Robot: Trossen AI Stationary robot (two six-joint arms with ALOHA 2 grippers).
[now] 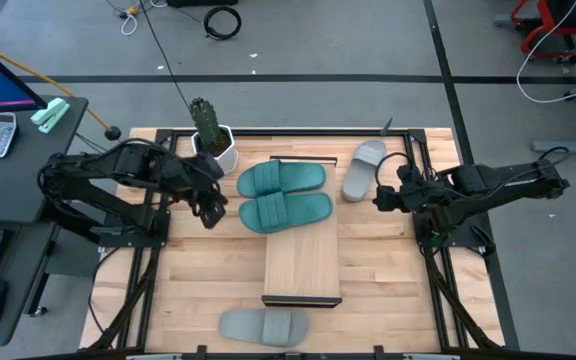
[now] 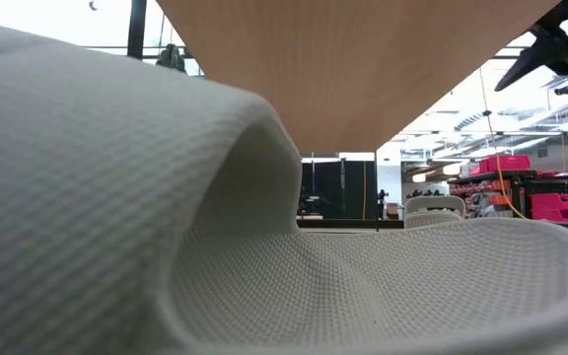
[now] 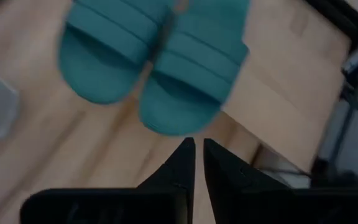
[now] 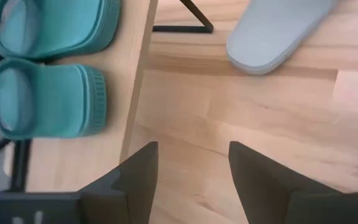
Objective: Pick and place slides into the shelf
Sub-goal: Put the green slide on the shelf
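Over on the left, the left gripper [image 1: 211, 212] hangs above the slatted wooden tabletop [image 1: 198, 270] just beside the toes of the teal pair, its two dark fingers [image 3: 180, 169] pressed nearly together around nothing. Behind it, near the table's far edge, stands a small cactus in a white pot [image 1: 211, 140].

In the middle lies the shelf [image 1: 302, 262], a long light wooden board with thin dark metal frames at its ends. Two teal green foam slides [image 1: 284, 196] sit side by side across its far end, their toes jutting past the board's left edge. One light grey foam slide [image 1: 264, 325] lies on the tabletop just beyond the shelf's near end; it fills the low view.

Right of the shelf's far end, a second light grey slide [image 1: 363, 168] rests on the tabletop, apart from the board. The right gripper [image 1: 381, 198] hovers near it over bare wood, jaws half open and empty.
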